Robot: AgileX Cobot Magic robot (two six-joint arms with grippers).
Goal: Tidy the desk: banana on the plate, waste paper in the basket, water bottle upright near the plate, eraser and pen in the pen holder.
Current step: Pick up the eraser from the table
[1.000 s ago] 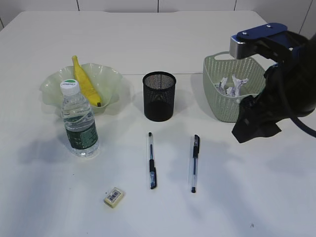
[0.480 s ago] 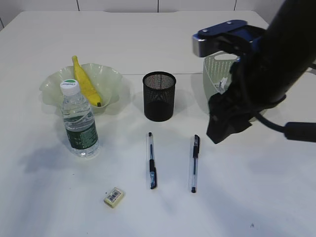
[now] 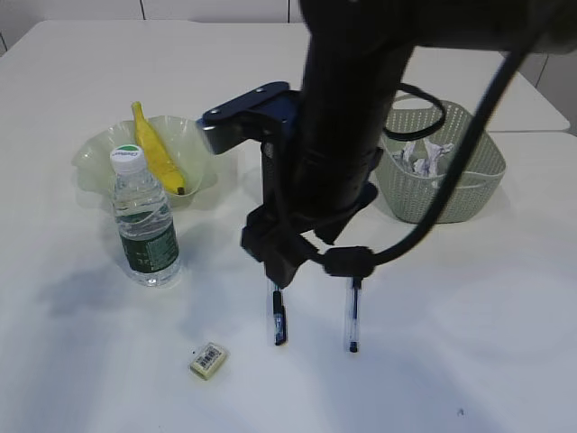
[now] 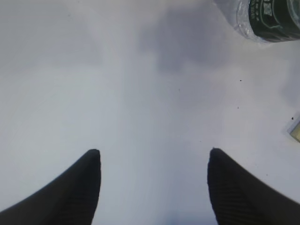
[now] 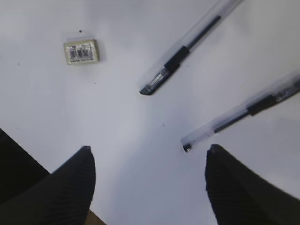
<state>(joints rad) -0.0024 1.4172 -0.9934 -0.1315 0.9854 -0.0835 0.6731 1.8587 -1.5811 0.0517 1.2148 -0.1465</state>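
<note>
Hovering over white bench (image 3: 469,343), right hand (image 5: 147,161) is showing fingers spread, gripping nothing. Two pens are lying just ahead of it: left pen (image 5: 187,47), right pen (image 5: 248,110); eraser (image 5: 81,51) is sitting ahead toward its left. Left hand (image 4: 153,161) is also holding fingers spread and gripping nothing, with water bottle (image 4: 267,18) standing ahead to its right. Banana (image 3: 158,149) is resting on plate (image 3: 95,153); waste paper (image 3: 424,155) is lying in basket (image 3: 469,194).

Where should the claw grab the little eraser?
Probably from straight above, pinching the eraser across its two long sides. It lies flat on the table, label up, with bare space all round, apart from the nearest pen, so the open right claw can straddle it.
</note>
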